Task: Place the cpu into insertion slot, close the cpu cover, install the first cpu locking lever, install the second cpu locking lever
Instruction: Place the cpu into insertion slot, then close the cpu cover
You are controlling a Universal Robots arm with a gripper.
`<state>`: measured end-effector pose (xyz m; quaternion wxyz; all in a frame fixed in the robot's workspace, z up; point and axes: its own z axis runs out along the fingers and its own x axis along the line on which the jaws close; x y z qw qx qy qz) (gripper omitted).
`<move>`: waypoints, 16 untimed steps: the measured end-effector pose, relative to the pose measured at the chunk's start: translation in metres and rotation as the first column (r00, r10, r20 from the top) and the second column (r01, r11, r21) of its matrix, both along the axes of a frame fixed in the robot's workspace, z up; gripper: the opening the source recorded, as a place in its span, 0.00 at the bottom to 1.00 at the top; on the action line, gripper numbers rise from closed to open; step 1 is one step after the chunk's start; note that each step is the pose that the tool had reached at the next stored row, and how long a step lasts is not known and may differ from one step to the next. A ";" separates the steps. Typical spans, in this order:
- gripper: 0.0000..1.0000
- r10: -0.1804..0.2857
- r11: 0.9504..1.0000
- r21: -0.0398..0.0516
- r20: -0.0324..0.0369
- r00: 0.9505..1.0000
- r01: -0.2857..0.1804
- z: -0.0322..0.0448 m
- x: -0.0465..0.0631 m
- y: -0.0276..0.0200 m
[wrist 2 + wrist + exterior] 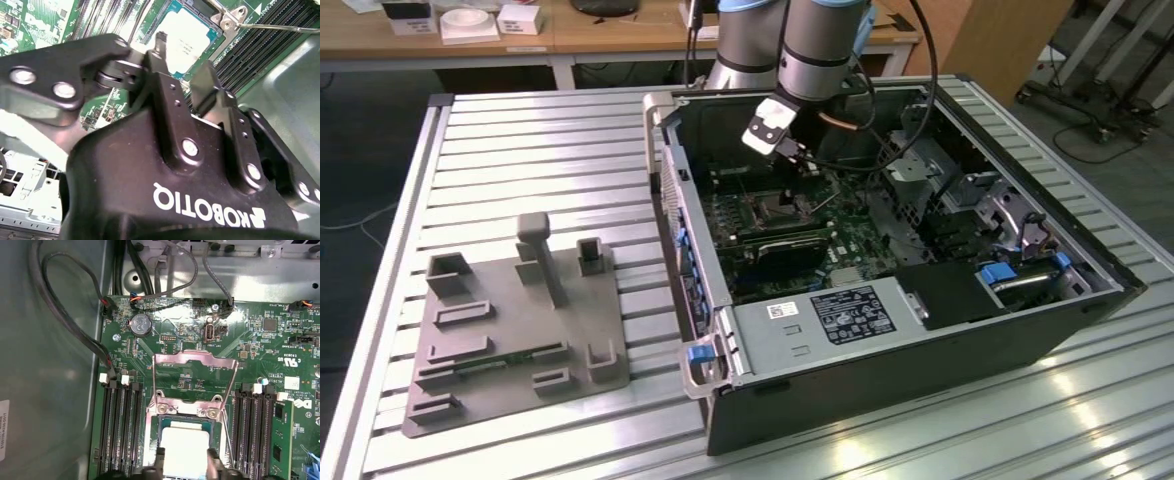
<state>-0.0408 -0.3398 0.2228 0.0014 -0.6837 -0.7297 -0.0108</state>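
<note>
The gripper (186, 461) is closing around the cpu (184, 445). Its fingertips (160, 456) straddle two opposite edges of the chip, which sits in the insertion slot (186, 420). I cannot be sure it is fully seated.

The cpu cover (192, 359) stands swung open on the far side of the slot from the gripper, with green board showing through its window. A wire locking lever (153, 382) runs along one side of the slot and a second locking lever (228, 425) along the opposite side. Both are free of the cover.

Black memory slots (120, 430) flank the slot closely, and a coin cell (141, 325) and a cable bundle (70, 325) lie beyond the cover.

The second wrist view looks past the gripper (184, 52) body to the cpu (187, 35) between the fingers (170, 105). One lever (270, 26) passes over the memory slots (260, 55).

The exterior view shows the arm (814, 50) reaching down into an open computer case (881, 400) on a slatted metal table (520, 150). There the gripper (787, 185) hangs between the case wall and the drive cages. A grey power supply box (821, 320) sits well apart from it, and a grey fixture tray (507, 330) lies on the table at the exterior view's left.
</note>
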 end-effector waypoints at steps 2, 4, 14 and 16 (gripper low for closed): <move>0.35 0.000 1.000 -0.001 0.000 1.000 0.000 0.0000 0.000 0.0000; 0.29 0.000 1.000 -0.001 0.000 1.000 0.000 0.0000 0.000 0.0000; 0.10 0.000 1.000 -0.015 0.000 1.000 0.000 0.0000 0.000 0.0000; 0.10 0.000 1.000 -0.015 0.000 1.000 0.000 0.0000 0.000 0.0000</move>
